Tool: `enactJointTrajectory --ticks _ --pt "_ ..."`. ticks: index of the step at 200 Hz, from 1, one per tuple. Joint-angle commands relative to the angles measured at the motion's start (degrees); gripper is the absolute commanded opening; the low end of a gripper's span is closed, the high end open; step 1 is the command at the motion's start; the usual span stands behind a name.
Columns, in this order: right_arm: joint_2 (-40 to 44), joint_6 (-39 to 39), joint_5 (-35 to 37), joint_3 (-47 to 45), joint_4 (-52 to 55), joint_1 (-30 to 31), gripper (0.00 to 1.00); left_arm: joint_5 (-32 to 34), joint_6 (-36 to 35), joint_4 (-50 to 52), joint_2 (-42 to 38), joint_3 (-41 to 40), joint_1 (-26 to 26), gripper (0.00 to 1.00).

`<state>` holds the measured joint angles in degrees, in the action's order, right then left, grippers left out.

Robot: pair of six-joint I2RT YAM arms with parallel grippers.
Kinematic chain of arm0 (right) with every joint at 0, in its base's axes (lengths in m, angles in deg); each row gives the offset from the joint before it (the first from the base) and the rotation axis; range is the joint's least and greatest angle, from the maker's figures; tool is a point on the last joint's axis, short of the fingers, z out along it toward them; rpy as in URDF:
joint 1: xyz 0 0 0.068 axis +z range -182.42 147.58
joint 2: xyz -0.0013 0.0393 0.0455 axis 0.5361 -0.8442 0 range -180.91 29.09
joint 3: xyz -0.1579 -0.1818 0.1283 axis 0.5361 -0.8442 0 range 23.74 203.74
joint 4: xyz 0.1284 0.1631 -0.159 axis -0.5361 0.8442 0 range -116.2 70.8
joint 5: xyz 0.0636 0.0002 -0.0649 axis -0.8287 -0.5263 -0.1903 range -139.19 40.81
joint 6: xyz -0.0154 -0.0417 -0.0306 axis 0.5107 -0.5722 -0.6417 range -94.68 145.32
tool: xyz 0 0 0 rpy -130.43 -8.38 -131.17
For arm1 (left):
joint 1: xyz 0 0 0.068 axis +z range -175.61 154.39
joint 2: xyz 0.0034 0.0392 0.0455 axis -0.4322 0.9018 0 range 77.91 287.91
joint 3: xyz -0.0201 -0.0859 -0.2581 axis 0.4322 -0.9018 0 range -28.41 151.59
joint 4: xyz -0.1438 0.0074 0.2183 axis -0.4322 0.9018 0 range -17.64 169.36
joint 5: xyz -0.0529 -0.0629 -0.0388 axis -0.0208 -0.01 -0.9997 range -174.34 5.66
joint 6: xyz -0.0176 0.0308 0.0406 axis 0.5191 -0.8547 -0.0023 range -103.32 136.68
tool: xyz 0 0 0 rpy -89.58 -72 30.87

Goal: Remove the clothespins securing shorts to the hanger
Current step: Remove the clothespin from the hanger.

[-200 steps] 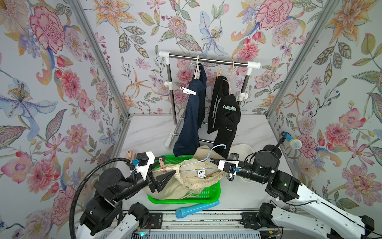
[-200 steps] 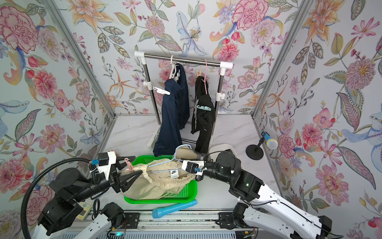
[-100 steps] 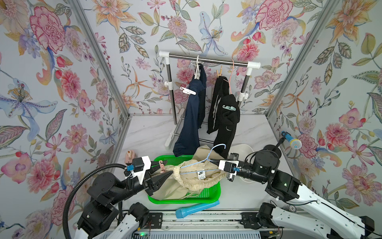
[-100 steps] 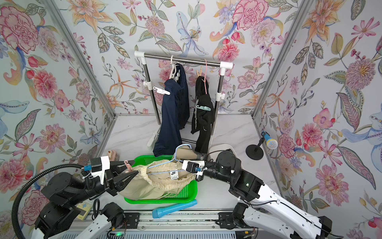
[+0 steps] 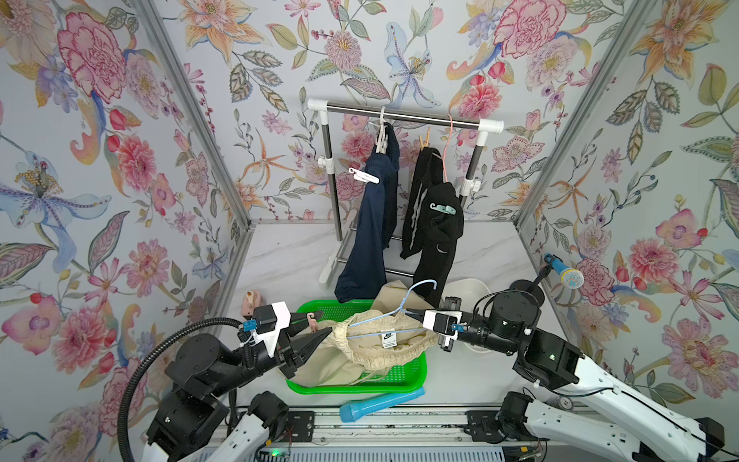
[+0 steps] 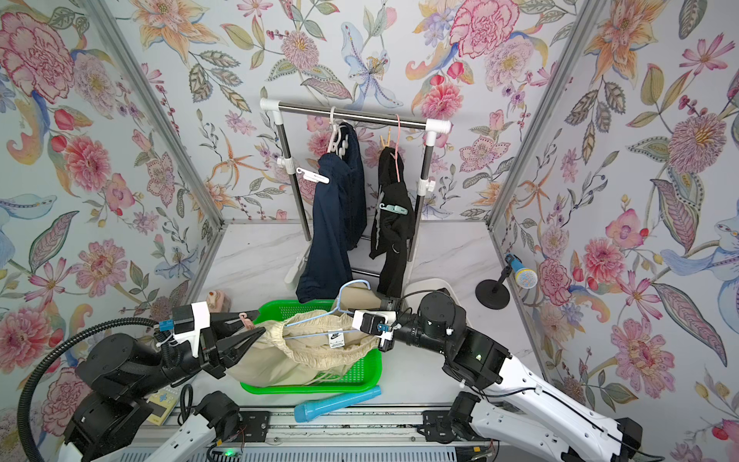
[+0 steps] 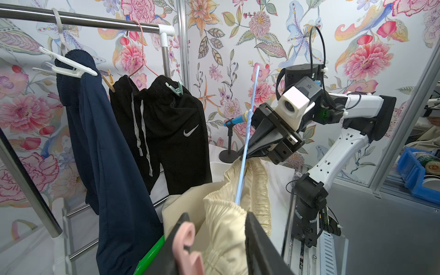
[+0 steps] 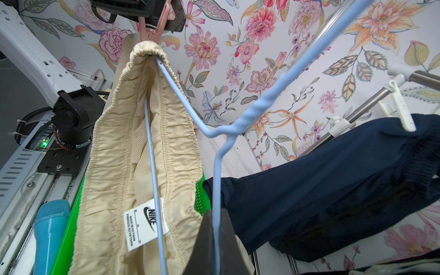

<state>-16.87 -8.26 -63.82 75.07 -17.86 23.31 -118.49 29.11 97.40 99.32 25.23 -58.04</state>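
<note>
A pink clothespin (image 8: pixel 148 33) on cream shorts (image 8: pixel 114 142) is between the closing jaws of the left claw (image 5: pixel 323 323); a blue hanger (image 8: pixel 260 102) is pinched by the right claw (image 5: pixel 408 313)

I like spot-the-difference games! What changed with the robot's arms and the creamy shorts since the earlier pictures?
The left gripper was wide open; now its jaws have narrowed around the pink clothespin on the cream shorts. Whether it pinches tight yet is unclear. The right gripper still holds the blue hanger. The navy shorts and black shorts still hang on the rail.
</note>
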Motion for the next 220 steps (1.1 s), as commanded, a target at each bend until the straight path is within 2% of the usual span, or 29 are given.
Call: enactJointTrajectory --ticks 1,82,100,140,190,220 --pt "0.45 1.93 -1.43 0.3 -2.87 -0.45 0.0 0.92 -1.24 1.8 0.12 1.94 0.08 0.38" --pt "0.28 2.26 -1.78 0.39 -2.5 -0.52 0.0 1.98 -1.26 2.22 0.66 2.59 0.08 0.13" --pt "0.04 2.39 -1.51 0.49 -2.45 -0.52 0.0 2.4 -1.05 1.65 1.03 2.65 0.08 0.12" --pt "-2.05 2.63 0.37 1.17 -1.24 -0.45 0.0 6.51 0.14 0.0 2.55 3.5 0.08 0.0" --pt "-3.77 2.43 4.16 0.8 -1.43 -0.47 0.0 11.3 -1.88 4.78 4.34 9.87 0.05 0.0" --pt "-4.79 3.06 6.09 0.71 -2.56 -0.36 0.0 15.93 -1.38 3.68 3.56 11.05 0.08 0.0"
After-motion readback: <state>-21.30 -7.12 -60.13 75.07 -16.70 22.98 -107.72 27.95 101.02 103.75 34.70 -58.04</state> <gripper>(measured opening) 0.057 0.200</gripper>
